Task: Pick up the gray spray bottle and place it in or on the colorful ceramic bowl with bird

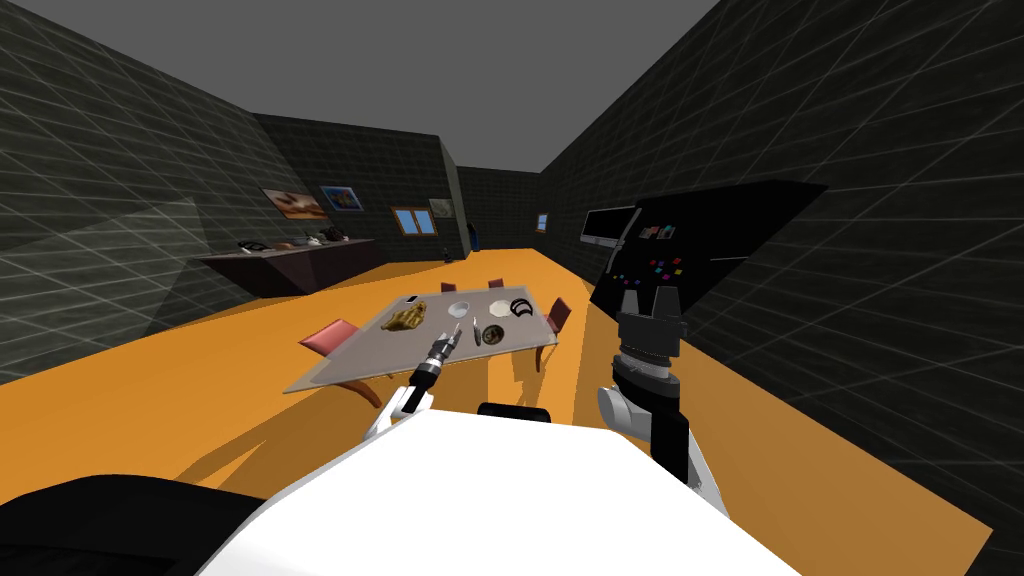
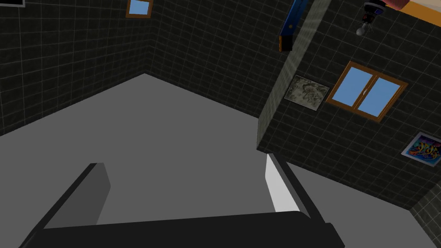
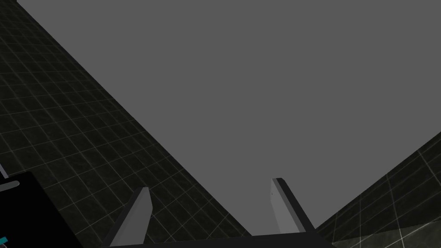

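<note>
Facing a grey table (image 1: 340,368) on the orange floor (image 1: 200,400) in the head view, red chairs (image 1: 328,336) around it. On the tabletop sits a dark round bowl (image 1: 491,335), pattern too small to read. Just beside it, on my left, is a slim light grey thing, likely the spray bottle (image 1: 476,331). A yellow-brown lump (image 1: 407,318), a white dish (image 1: 459,309) and a white plate (image 1: 499,308) lie farther back. Left gripper (image 1: 453,337) reaches out toward the table and overlaps the tabletop near the bottle; contact cannot be told. Right gripper (image 1: 650,297) is raised off to the right, pointing up, well apart from the table. Left wrist view: left gripper (image 2: 183,161) aims at the ceiling, fingers (image 2: 275,189) spread wide, nothing between. Right wrist view: right gripper (image 3: 210,185) faces the ceiling too, fingers (image 3: 140,211) apart, holding nothing.
</note>
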